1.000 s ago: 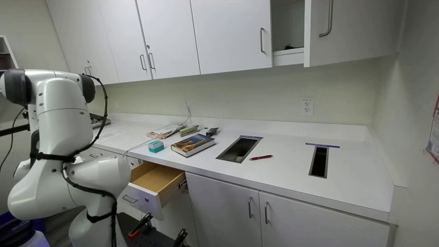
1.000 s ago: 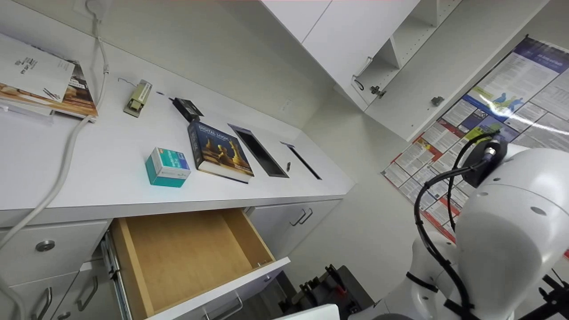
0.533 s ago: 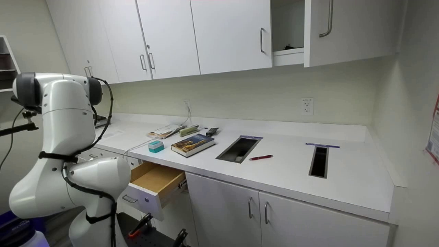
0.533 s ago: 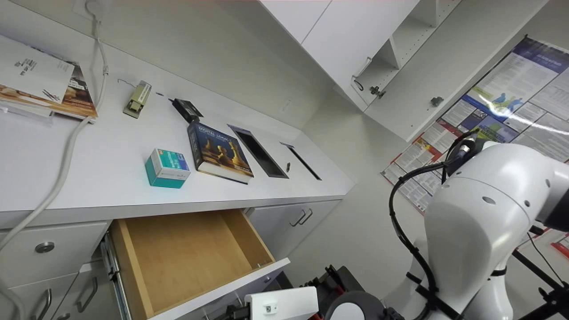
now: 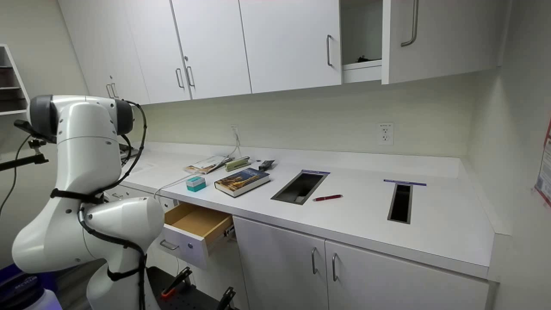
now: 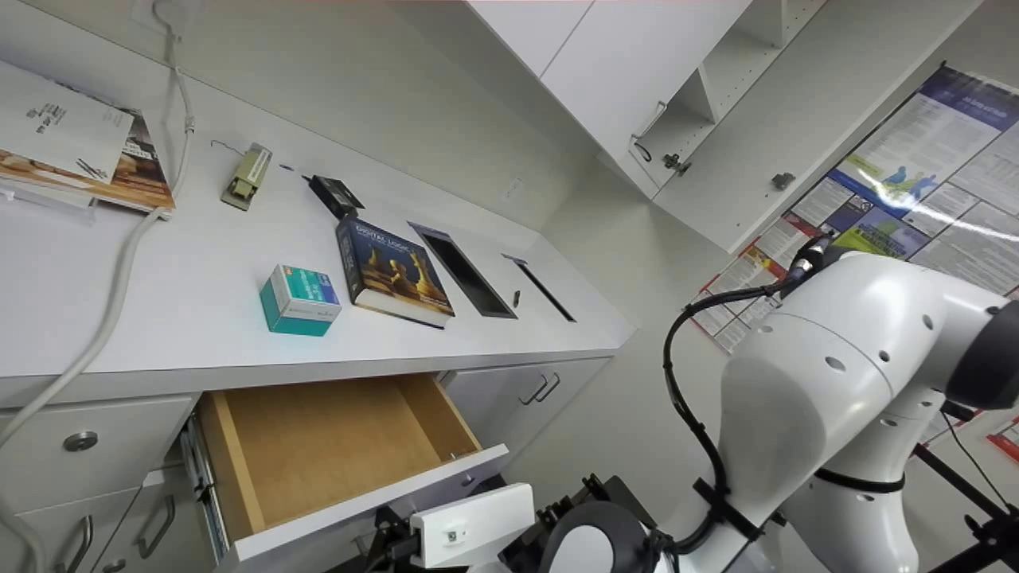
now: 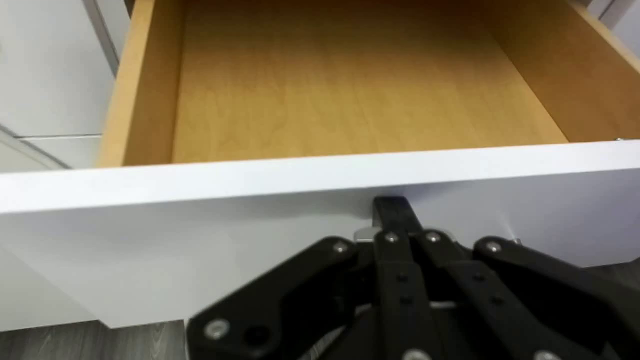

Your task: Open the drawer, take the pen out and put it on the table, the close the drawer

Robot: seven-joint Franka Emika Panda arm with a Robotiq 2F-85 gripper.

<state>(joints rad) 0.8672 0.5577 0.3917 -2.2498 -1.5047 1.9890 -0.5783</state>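
Gripper [image 7: 392, 215] is down low at the drawer [image 7: 240, 177], jaws pressed together, tips looking like they touch the white front just under its top edge. The drawer's sitting partway out, light wooden bottom in plain sight, and you can see its bar handle [image 5: 169, 246] in an exterior view.

Red pen [image 5: 328, 198] is already out on the long white countertop [image 5: 366, 241], lying flat between the left cut-out [image 5: 301, 188] and the right cut-out [image 5: 400, 203], closer to the left one. Both exterior views put it in that gap.

Other stuff up there, all left of those: a Digital Logic hardcover [image 6: 398, 267], a teal and white box [image 6: 301, 302] nearer the front edge, a black gadget [image 6: 336, 196] right by the hardcover's far end (can't tell what it is), and a green stapler [image 6: 247, 177] over to the left. Magazines [image 6: 80, 143] are farther left again, with a white cable [image 6: 121, 294] running past them and down over the front edge.

Up top on the right, an overhead cabinet door [image 5: 443, 38] is open. The robot arm [image 6: 820, 350] takes up the near right of an exterior view.
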